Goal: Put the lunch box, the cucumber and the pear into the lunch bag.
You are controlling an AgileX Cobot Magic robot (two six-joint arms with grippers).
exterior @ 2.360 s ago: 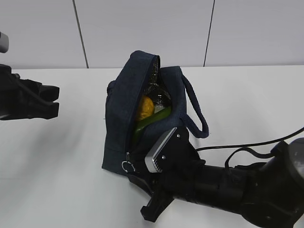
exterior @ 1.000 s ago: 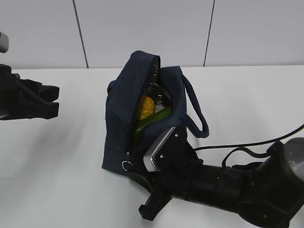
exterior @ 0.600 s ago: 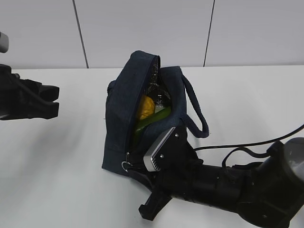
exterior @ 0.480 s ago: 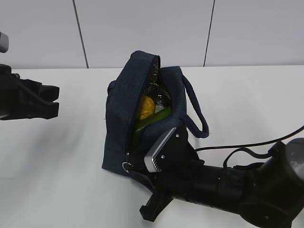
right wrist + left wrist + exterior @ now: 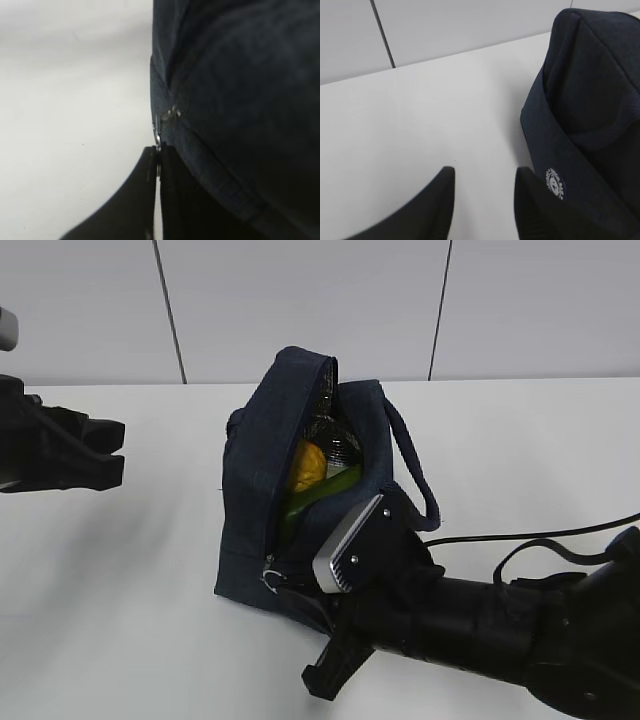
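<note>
Three items sit inside the upright dark navy fabric lunch bag (image 5: 275, 490): bumpy yellow pear (image 5: 305, 468), dark green cucumber (image 5: 318, 492), clear glass lunch box (image 5: 335, 445). Left wrist view: left gripper (image 5: 482, 202) hangs unclenched, empty, beside the bag. Right wrist view: right gripper (image 5: 157, 162) is pinched on the metal ring pull (image 5: 158, 134). Step, likely: zipping shut; next calls for a steady pull along the zipper.

A plain white desk (image 5: 140, 560) is seen spreading across the view, backed by a pale grey panelled wall (image 5: 300, 300) split by thin dark vertical seams. A black cable (image 5: 540, 537) runs through the air from the right arm's wrist
</note>
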